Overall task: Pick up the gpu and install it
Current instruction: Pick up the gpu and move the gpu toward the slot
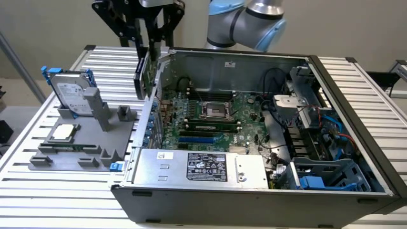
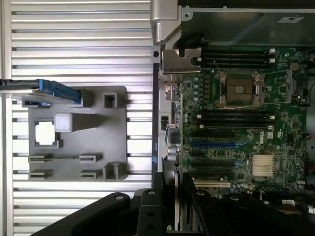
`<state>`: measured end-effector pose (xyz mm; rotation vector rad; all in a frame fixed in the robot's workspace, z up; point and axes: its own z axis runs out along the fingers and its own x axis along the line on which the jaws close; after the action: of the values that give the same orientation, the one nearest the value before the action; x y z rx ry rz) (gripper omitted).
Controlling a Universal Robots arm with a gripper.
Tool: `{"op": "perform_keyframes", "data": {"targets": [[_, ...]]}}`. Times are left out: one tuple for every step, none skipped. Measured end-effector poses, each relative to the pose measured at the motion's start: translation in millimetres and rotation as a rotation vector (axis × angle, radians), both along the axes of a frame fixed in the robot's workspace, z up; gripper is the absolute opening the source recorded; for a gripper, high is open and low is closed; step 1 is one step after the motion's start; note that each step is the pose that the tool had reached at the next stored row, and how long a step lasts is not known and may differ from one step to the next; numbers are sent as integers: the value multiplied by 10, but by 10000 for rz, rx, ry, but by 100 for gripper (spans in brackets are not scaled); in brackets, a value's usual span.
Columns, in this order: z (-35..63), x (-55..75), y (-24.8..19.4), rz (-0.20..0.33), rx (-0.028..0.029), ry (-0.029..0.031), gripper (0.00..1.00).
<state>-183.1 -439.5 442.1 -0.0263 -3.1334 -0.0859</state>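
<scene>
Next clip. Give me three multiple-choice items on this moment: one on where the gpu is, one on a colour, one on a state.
1. The case is: A. open, motherboard exposed; B. closed; C. upside down.
2. The gpu is: A. seated in the motherboard; B. lying flat inside the case; C. in the gripper, up by the case's wall on the exterior view's left.
3. The hard drive's rails are: A. red; B. blue; C. yellow.

Answers:
1 A, the board's parts show from above.
2 C, the card hangs on edge from the fingers.
3 B, blue strips flank the silver drive.
</scene>
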Motion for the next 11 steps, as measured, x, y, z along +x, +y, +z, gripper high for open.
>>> {"op": "perform_keyframes", "data": {"targets": [[0,45,-1,0,0,12,27],[0,91,-2,0,-2,20,27],[0,135,-3,1,-1,24,27],[0,181,-3,0,0,27,27],[-1,226,-3,-1,0,27,27],[-2,274,-3,1,-1,28,27],[-4,320,-3,1,-1,28,27],[-6,365,-3,0,-1,28,27],[-8,410,-3,-1,-1,28,27],[-13,455,-3,0,-1,27,27],[-19,502,-3,1,-1,28,27]]}}
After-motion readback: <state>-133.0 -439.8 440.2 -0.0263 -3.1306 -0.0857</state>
